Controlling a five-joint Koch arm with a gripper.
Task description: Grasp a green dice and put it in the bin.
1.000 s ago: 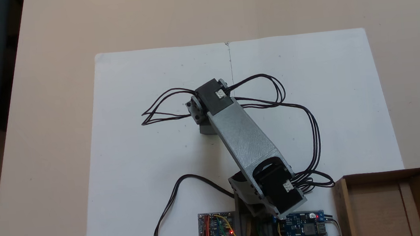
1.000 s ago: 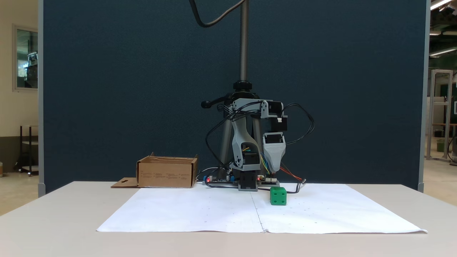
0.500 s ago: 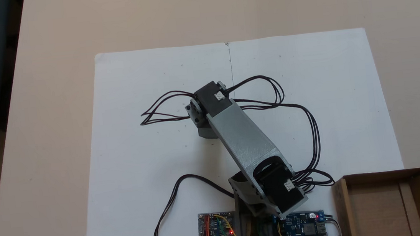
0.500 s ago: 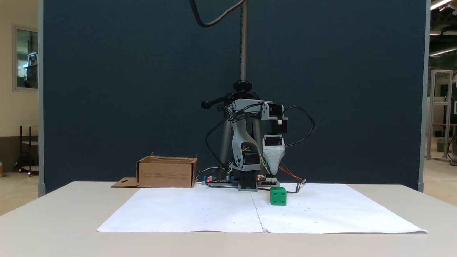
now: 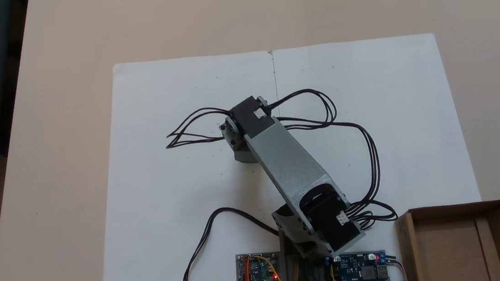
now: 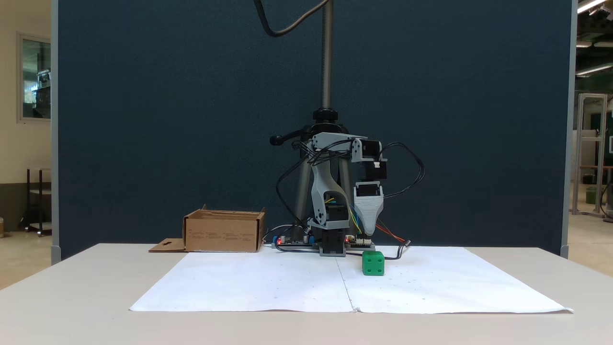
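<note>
In a fixed view from the front, the green dice sits on the white paper just right of its centre fold. My gripper hangs point-down straight above it, with a clear gap between its tip and the dice's top. The jaws line up one behind the other, so their state stays unreadable. Seen from above, the arm's wrist covers the gripper tip and the dice. The bin, a brown cardboard box, stands at the lower right corner from above and left of the arm's base from the front.
A white paper sheet covers the table's middle. Black cable loops spread on both sides of the wrist. Controller boards lie by the arm's base. A tripod pole rises behind the arm.
The gripper has hardly moved. The dice and the bin have not moved.
</note>
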